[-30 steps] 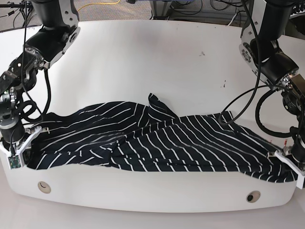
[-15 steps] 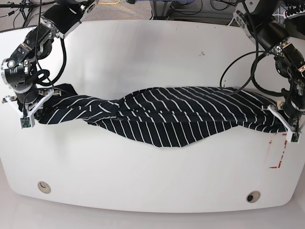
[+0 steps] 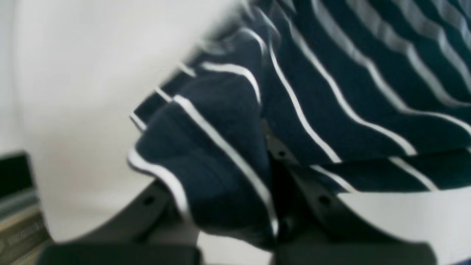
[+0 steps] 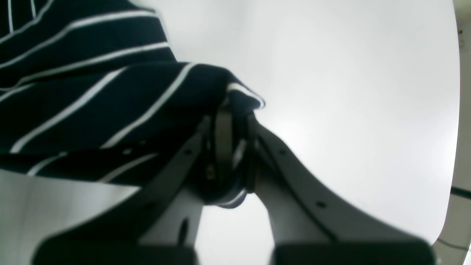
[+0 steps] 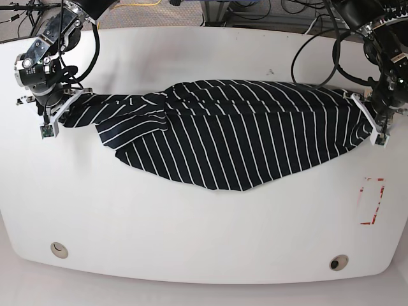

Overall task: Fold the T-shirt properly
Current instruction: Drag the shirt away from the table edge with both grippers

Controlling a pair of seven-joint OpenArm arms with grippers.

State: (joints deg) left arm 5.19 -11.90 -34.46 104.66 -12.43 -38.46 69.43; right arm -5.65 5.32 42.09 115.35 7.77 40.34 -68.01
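Spanning the far half of the white table [image 5: 191, 217], the T-shirt [image 5: 236, 131] hangs stretched between both arms, its lower hem sagging to a point near the table's middle. The left gripper [image 5: 373, 118], near the table's right edge in the base view, is clamped on one end of the fabric. The right gripper [image 5: 54, 108], near the opposite edge, pinches the other end. A red marking [image 5: 371, 201] sits near the right edge.

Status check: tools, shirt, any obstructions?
Left tool and right tool both shut on T-shirt. Shirt held stretched between them over the table. No obstructions seen.
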